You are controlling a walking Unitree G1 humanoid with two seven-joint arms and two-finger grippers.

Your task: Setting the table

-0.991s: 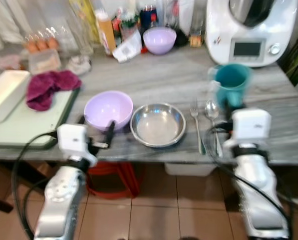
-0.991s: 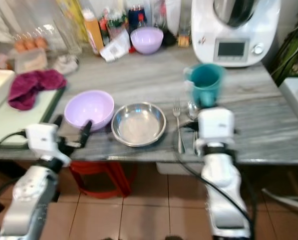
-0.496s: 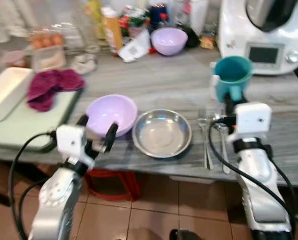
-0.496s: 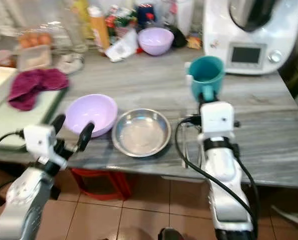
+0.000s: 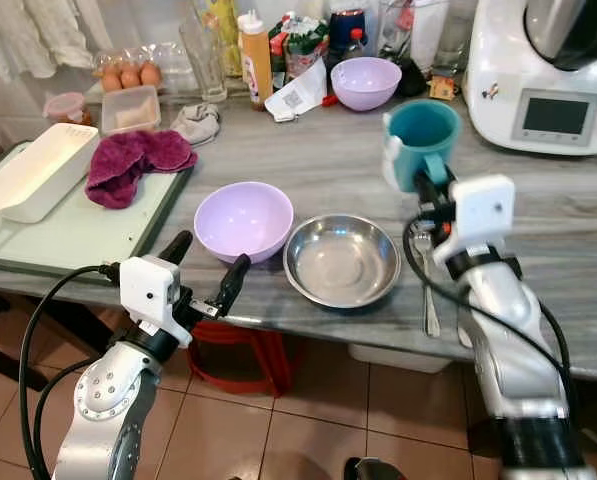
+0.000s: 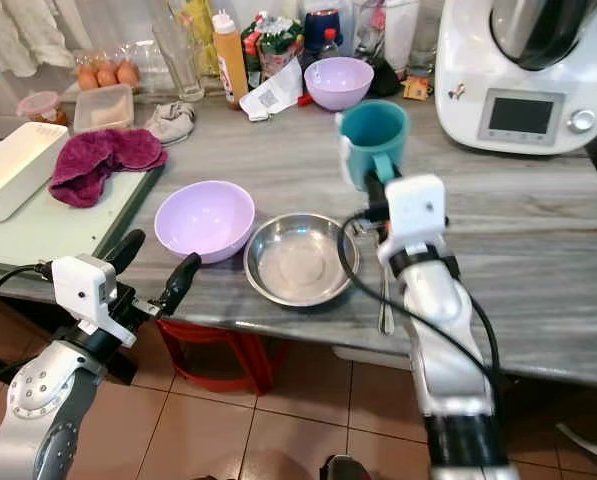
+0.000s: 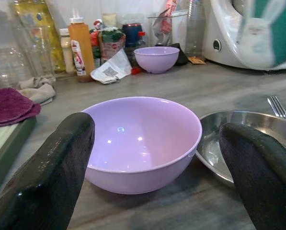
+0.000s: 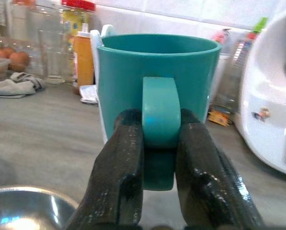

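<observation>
My right gripper is shut on the handle of a teal mug, holding it upright above the grey counter. A lilac bowl and a steel bowl sit side by side near the counter's front edge. A fork and spoon lie right of the steel bowl, partly hidden by my right arm. My left gripper hovers open just in front of the lilac bowl, its fingers spread narrower than the bowl and not touching it.
A green tray with a maroon cloth and a white dish lies at the left. Bottles, eggs, a second lilac bowl and a white kitchen machine line the back. Tiled floor lies below the edge.
The camera has shifted. My right gripper has carried the teal mug to the left, closer to the steel bowl. My left gripper stays open in front of the lilac bowl.
</observation>
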